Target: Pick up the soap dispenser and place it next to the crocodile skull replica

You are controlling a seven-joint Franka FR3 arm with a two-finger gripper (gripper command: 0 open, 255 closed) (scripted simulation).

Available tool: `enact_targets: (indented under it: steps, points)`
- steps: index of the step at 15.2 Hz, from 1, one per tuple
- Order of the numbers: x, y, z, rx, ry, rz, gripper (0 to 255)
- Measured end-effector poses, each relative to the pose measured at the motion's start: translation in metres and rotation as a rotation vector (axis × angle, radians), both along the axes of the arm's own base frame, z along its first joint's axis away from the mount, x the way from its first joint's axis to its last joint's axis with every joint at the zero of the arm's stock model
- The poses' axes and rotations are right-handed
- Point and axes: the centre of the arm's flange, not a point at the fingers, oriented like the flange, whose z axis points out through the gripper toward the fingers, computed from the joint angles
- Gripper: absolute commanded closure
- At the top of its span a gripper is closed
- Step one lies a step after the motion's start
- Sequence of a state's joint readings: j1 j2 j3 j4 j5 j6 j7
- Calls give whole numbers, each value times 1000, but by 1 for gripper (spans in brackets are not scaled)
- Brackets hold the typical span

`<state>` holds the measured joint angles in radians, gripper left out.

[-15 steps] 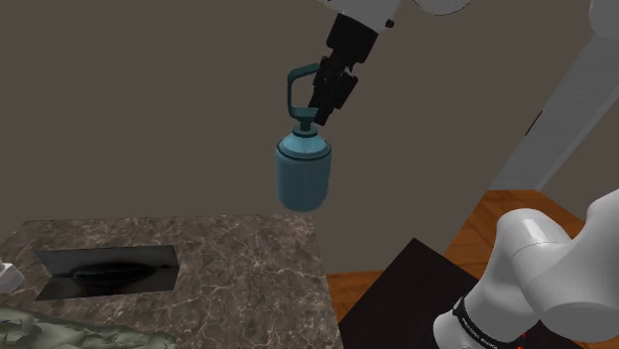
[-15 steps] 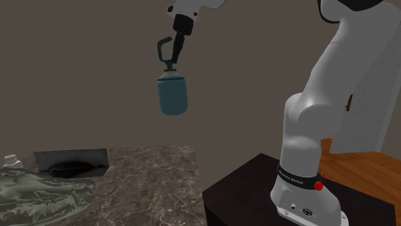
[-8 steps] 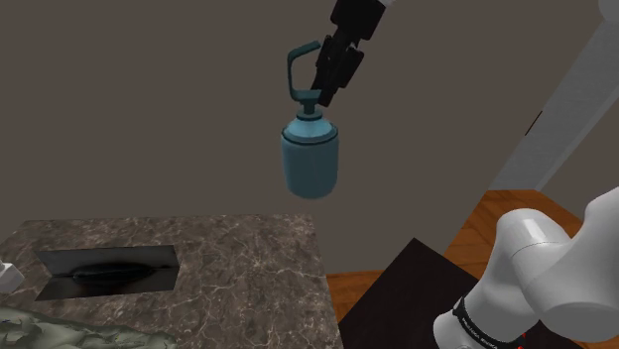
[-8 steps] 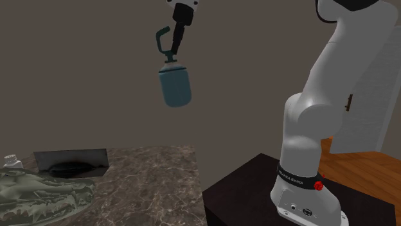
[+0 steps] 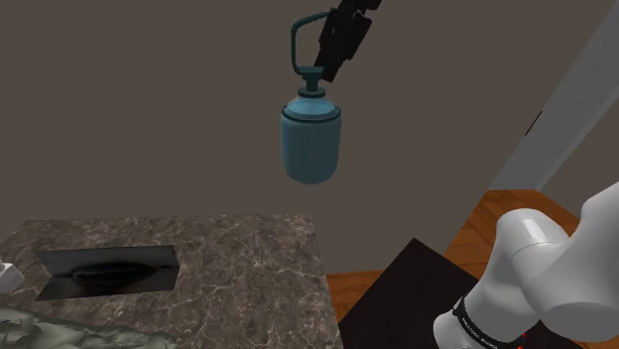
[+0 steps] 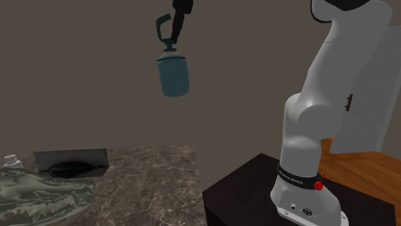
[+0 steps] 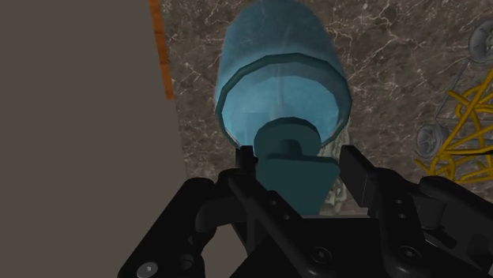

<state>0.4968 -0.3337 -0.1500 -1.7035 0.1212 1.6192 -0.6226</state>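
The tool [image 5: 325, 65] is clamped on the pump head of the dispenser [image 5: 311, 144], and the dispenser hangs from it high in the air, well above the counter [image 5: 248, 268]. The dispenser is a teal bottle with a rounded bottom and a darker teal pump that has a bent spout; it hangs nearly upright, with the bottom pointing down. In the shoulder view it is over the counter's right part, near the edge, in front of a plain grey wall [image 5: 149, 99]. In the second exterior view the tool [image 6: 175, 35] comes down from the top edge and holds the dispenser [image 6: 173, 75] by the neck in the same way. In the wrist view the two black fingers of the tool [image 7: 299, 162] press on both sides of the dark pump, and the dispenser [image 7: 284, 87] body points away from the camera toward the marbled counter [image 7: 379, 47] far below. The skull [image 6: 42, 192] lies on the counter [image 6: 148, 186] at the second exterior view's lower left, greenish and mottled, well apart from the dispenser. Just behind the skull a dark object with an upright rectangular panel stands on the counter. The white arm [image 6: 321, 109] rises from the dark stand [image 6: 250, 192], which is beside the counter on a wooden floor [image 6: 360, 167].
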Motion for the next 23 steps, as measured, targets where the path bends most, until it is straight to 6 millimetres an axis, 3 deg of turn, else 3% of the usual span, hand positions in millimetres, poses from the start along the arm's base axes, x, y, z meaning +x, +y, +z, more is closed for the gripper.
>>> enact_targets:
  steps: [8, 23]
  points:
    - [-2, 6, 36, 0, 0, 0, 255]
    - [-66, 184, 39, -2, 0, 1, 255]
